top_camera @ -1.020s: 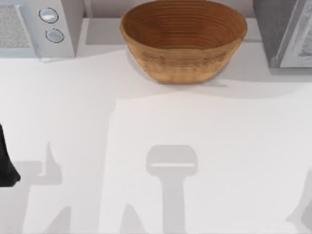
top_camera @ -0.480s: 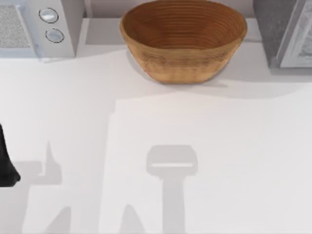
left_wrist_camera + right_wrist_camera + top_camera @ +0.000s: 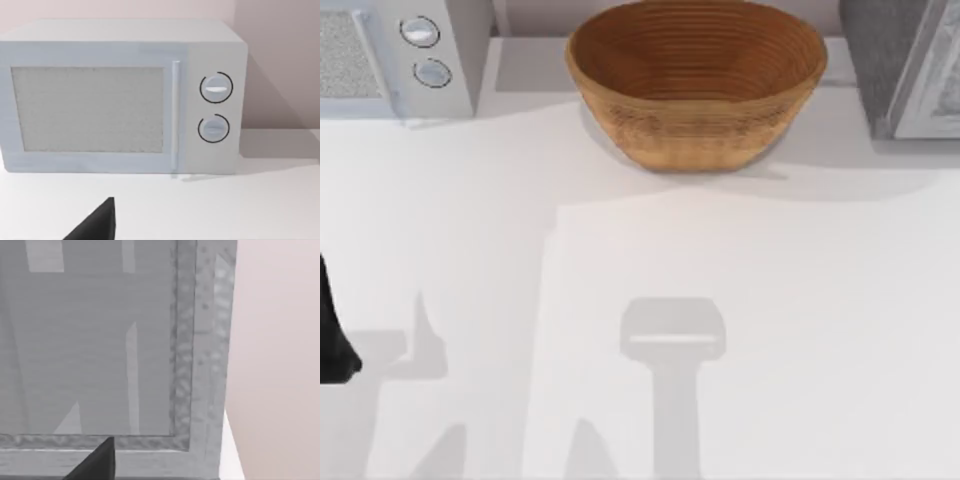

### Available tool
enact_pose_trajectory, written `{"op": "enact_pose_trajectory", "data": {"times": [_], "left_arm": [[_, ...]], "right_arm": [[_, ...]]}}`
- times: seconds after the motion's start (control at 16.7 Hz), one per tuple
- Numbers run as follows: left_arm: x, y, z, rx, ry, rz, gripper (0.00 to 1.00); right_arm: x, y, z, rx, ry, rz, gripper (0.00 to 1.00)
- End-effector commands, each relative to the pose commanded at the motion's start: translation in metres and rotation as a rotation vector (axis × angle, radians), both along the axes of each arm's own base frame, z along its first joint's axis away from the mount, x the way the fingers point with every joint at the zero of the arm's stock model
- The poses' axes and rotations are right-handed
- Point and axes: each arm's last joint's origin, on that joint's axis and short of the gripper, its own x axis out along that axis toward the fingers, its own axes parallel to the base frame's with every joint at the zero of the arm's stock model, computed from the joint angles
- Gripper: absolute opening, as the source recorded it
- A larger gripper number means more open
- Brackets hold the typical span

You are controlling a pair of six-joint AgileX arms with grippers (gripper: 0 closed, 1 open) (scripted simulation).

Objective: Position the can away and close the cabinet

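We take the woven basket point(image 3: 696, 80) at the back of the white worktop point(image 3: 740, 300) as our landmark. It sits upright, its rim open to the camera above, and nothing lies inside it that we can see.

To the basket's left, at the worktop's back left corner, stands a pale microwave point(image 3: 395, 55) with two round dials on its front panel. The left wrist view faces this microwave point(image 3: 122, 97) squarely: its door is shut, a slim vertical handle runs beside the speckled window, and the two dials sit one above the other.

To the basket's right, at the back right corner, stands the grey cabinet point(image 3: 905, 65). The right wrist view looks closely at the cabinet point(image 3: 202, 340), showing a speckled frame around a smooth grey panel; we cannot tell from this whether its door is open or closed.

Our left arm's dark body point(image 3: 332, 330) shows at the worktop's left edge, well apart from the basket. A dark fingertip of the left hand point(image 3: 97, 222) and one of the right hand point(image 3: 97, 460) poke into their wrist views; we cannot tell how far either hand is open, nor whether it holds anything.

We cannot tell where the can is.
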Motion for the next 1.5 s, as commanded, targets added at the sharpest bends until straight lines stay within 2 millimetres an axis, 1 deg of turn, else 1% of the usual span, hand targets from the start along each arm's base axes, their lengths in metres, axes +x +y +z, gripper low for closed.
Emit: {"op": "enact_pose_trajectory", "data": {"times": [0.12, 0.24, 0.36, 0.48, 0.6, 0.72, 0.84, 0.9, 1.02, 1.14, 1.5], "left_arm": [[0.0, 0.0, 0.0, 0.0, 0.0, 0.0, 1.0], [0.0, 0.0, 0.0, 0.0, 0.0, 0.0, 1.0], [0.0, 0.0, 0.0, 0.0, 0.0, 0.0, 1.0], [0.0, 0.0, 0.0, 0.0, 0.0, 0.0, 1.0], [0.0, 0.0, 0.0, 0.0, 0.0, 0.0, 1.0], [0.0, 0.0, 0.0, 0.0, 0.0, 0.0, 1.0], [0.0, 0.0, 0.0, 0.0, 0.0, 0.0, 1.0], [0.0, 0.0, 0.0, 0.0, 0.0, 0.0, 1.0], [0.0, 0.0, 0.0, 0.0, 0.0, 0.0, 1.0], [0.0, 0.0, 0.0, 0.0, 0.0, 0.0, 1.0], [0.0, 0.0, 0.0, 0.0, 0.0, 0.0, 1.0]], "right_arm": [[0.008, -0.018, 0.027, 0.008, 0.004, 0.0, 1.0], [0.015, -0.032, 0.062, 0.019, 0.01, 0.001, 1.0], [0.019, -0.041, 0.103, 0.031, 0.017, 0.001, 1.0], [0.02, -0.041, 0.147, 0.042, 0.023, 0.001, 1.0], [0.016, -0.034, 0.191, 0.049, 0.027, 0.001, 1.0], [0.009, -0.019, 0.233, 0.049, 0.028, 0.0, 1.0], [0.0, 0.0, 0.268, 0.039, 0.022, 0.0, 1.0], [-0.004, 0.01, 0.282, 0.03, 0.018, 0.0, 1.0], [-0.012, 0.027, 0.303, 0.013, 0.008, 0.0, 1.0], [-0.016, 0.035, 0.312, 0.004, 0.004, -0.001, 1.0], [-0.015, 0.036, 0.313, 0.0, 0.001, -0.004, 1.0]]}}
